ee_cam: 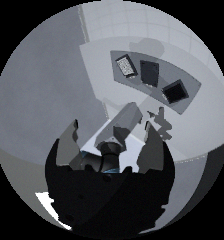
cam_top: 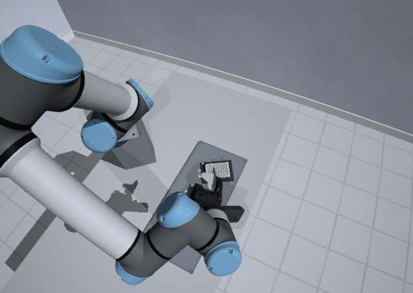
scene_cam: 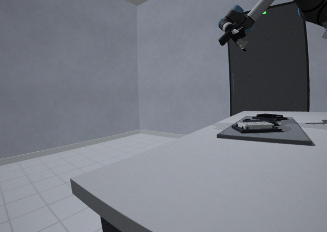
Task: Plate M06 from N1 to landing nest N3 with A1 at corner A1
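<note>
A white well plate [cam_top: 218, 169] sits flat on a black nest at the far end of a dark grey base board [cam_top: 230, 183]. It also shows in the exterior view [scene_cam: 254, 124] and in the wrist view [ee_cam: 124, 65]. Two more black nests lie along the board in the wrist view, a middle one [ee_cam: 148, 72] and an end one [ee_cam: 174, 91]. The labels are too small to read, so I cannot tell which plate or nest is which. My gripper [scene_cam: 241, 46] is open and empty, high above the board. In the top view it [cam_top: 209, 179] overlaps the plate's near edge.
The arm's wrist and elbow hide the middle and near nests in the top view. A tall dark panel [scene_cam: 267, 63] with a green light stands behind the table. The table edge [scene_cam: 147, 195] runs along the front left.
</note>
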